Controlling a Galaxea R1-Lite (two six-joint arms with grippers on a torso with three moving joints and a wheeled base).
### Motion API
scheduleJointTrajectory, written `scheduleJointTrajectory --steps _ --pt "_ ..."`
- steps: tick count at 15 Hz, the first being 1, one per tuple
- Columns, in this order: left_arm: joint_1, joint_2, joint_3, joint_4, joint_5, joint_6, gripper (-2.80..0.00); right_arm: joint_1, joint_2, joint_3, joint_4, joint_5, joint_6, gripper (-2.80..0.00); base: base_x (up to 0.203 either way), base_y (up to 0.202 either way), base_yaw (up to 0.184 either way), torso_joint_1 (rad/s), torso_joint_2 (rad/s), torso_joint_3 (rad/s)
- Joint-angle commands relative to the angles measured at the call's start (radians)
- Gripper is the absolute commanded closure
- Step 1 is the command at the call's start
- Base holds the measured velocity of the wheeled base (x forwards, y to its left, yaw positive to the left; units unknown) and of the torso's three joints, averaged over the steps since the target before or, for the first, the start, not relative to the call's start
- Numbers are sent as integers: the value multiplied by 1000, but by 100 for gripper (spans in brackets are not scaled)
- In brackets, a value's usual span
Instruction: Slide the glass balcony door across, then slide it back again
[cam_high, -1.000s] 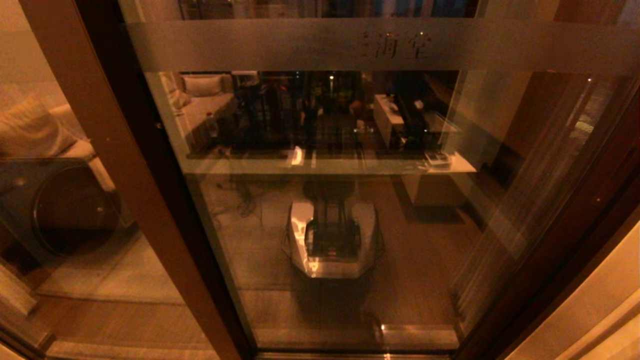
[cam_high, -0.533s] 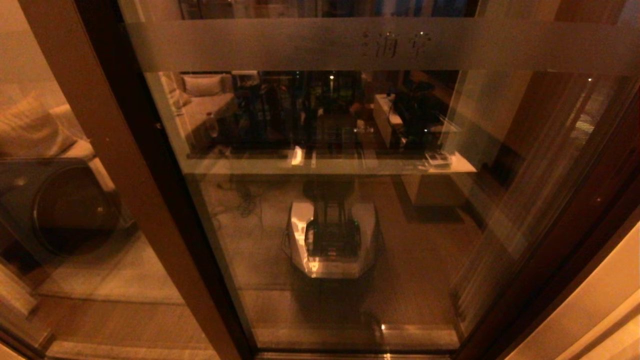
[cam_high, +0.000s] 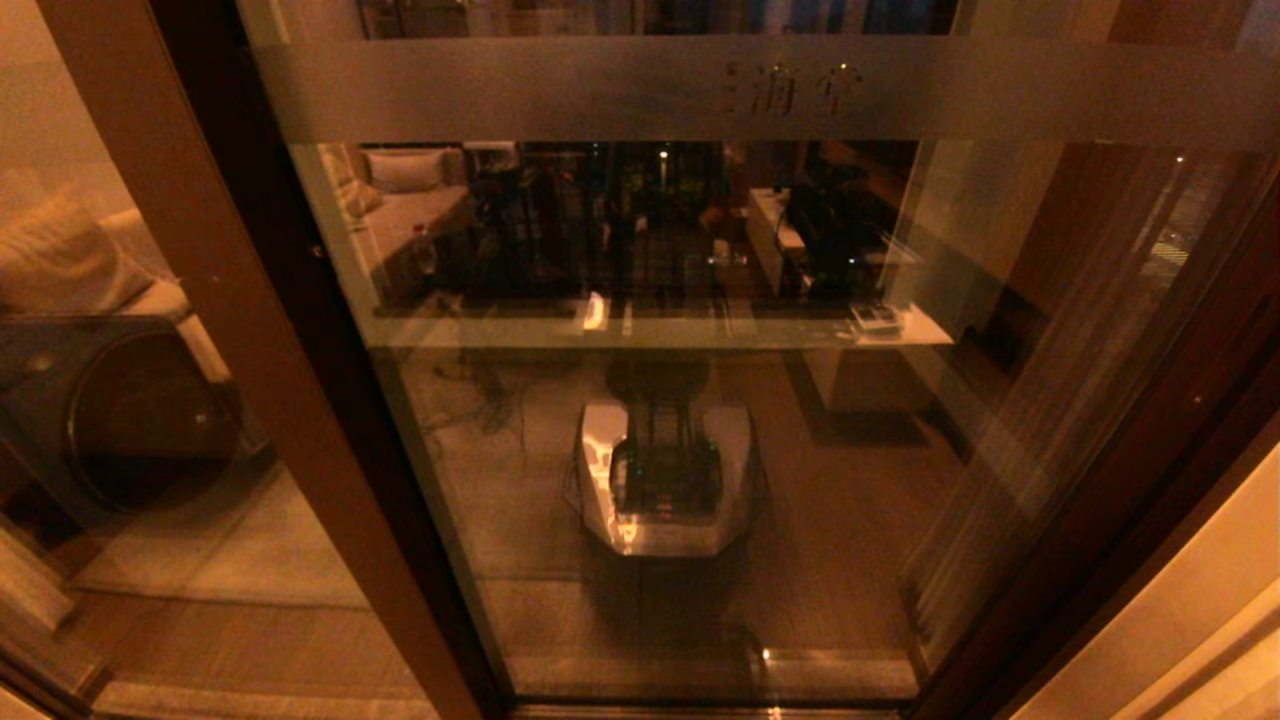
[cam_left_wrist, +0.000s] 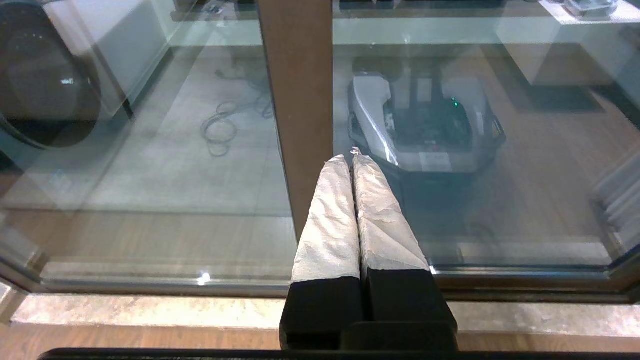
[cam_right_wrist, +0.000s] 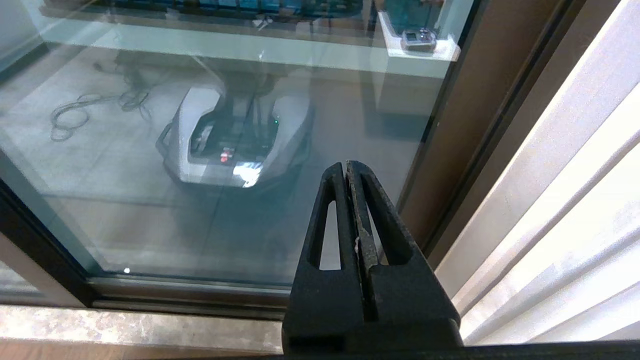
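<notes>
- Almost nothing is seen to have moved since the earlier head views: the glass balcony door (cam_high: 660, 400) stands in the same place, and only the reflections in its pane have shifted slightly.
- The door fills the middle of the head view, upright, with its frosted band (cam_high: 760, 90) across the top.
- The left gripper (cam_left_wrist: 350, 162) is held low and just short of the brown post (cam_left_wrist: 297, 100), fingers pressed together on nothing.
- The right gripper (cam_right_wrist: 347, 170) is likewise clenched and empty, pointed at the lower pane near the door's right stile (cam_right_wrist: 440, 150).
- The stile's long axis runs vertically; it lies ahead of the right gripper and towards the robot's right.
- The right arm is judged nearer that stile, so a sideways push would probably be started from there.
</notes>
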Motion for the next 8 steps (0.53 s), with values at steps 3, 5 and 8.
scheduleJointTrajectory --steps 3,5,8 --pt "0 1 0 0 0 0 0 2 0 -1 3 1 -3 0 0 0 0 0 0 0" --pt "0 1 0 1 0 0 0 2 0 -3 6 1 -3 0 0 0 0 0 0 0" --pt "0 1 0 1 0 0 0 2 0 -3 6 1 -4 0 0 0 0 0 0 0"
